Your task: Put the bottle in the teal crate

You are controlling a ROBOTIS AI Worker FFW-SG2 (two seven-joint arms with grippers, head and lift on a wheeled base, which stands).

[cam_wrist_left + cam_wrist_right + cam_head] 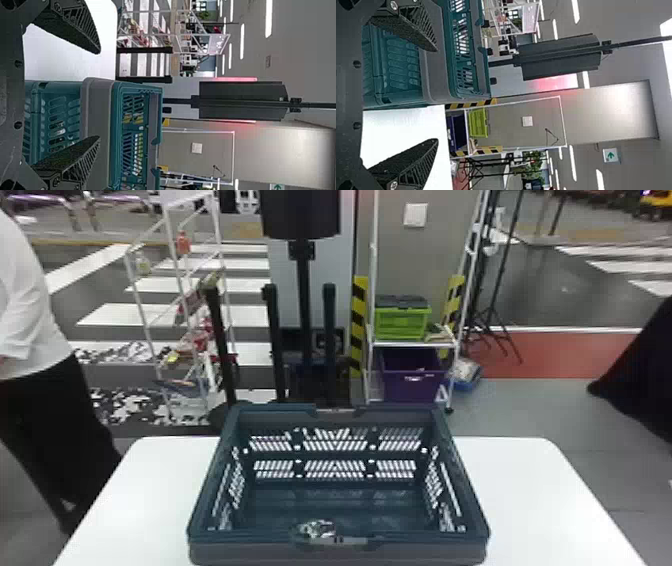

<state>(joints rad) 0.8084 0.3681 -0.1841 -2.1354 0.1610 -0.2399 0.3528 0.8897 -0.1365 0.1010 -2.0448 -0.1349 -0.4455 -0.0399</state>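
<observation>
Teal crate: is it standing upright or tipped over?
Upright: the crate stands on the white table, its open top facing up in the head view.

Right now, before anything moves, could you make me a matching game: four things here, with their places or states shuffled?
Things:
1. Teal crate
2. Green box
3. Purple bin
4. Robot's left fingers

Places or states:
A. Spread apart
B. On the white table
C. Down below the shelf board
D. Up on the shelf board, with a dark lid

Right pairs: 1-B, 2-D, 3-C, 4-A
</observation>
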